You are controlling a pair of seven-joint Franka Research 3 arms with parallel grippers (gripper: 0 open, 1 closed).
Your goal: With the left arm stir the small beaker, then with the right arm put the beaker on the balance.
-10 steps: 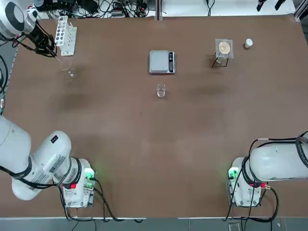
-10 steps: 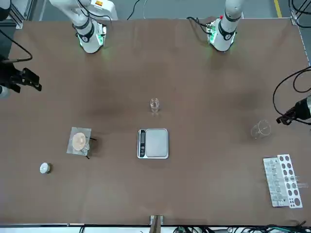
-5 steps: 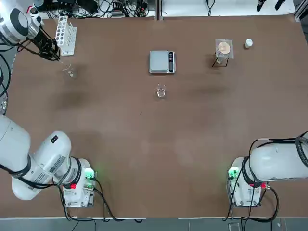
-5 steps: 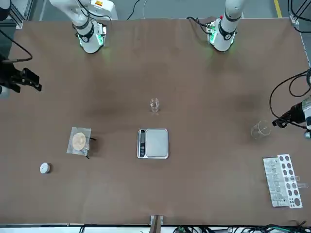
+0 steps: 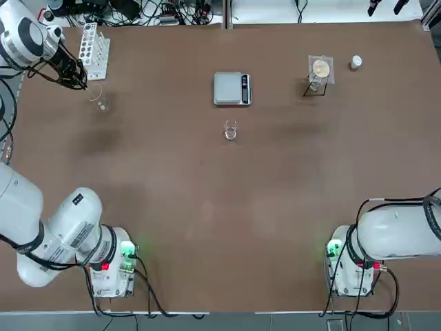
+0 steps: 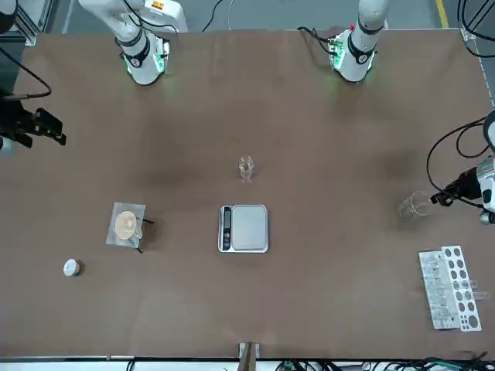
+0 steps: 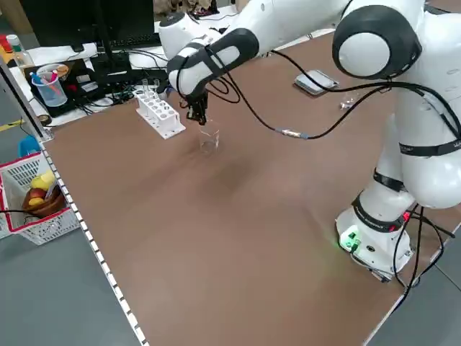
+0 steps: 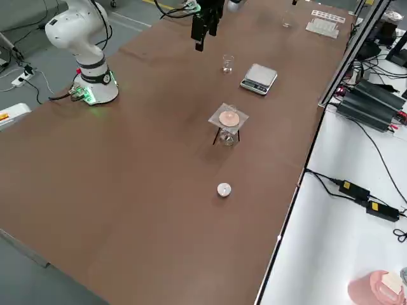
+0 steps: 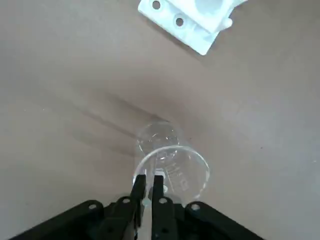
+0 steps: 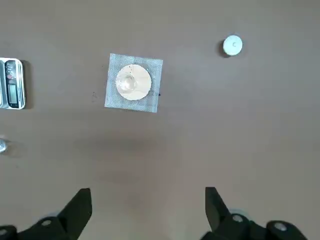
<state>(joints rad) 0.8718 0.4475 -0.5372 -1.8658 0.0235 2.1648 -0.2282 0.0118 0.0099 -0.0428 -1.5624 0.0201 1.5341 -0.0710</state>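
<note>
Clear glass noted first: saw the small beaker [image 5: 231, 129] upright near the balance [image 5: 232, 89], long axis vertical, contents too small to tell. Found the larger beaker [image 9: 172, 172] upright below the left gripper [image 9: 149, 182], clenched on a clear rod [image 9: 146, 220]; could not tell its depth inside. Saw the right gripper [image 10: 148, 200] parked high above the table, jaws released wide.

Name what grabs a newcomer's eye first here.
The bulky white left arm reaches in, its end effector over the larger clear beaker beside the white perforated rack. Next comes the silver balance toward the table's far side, with a tiny glass beaker just on the robot's side of it.
</note>
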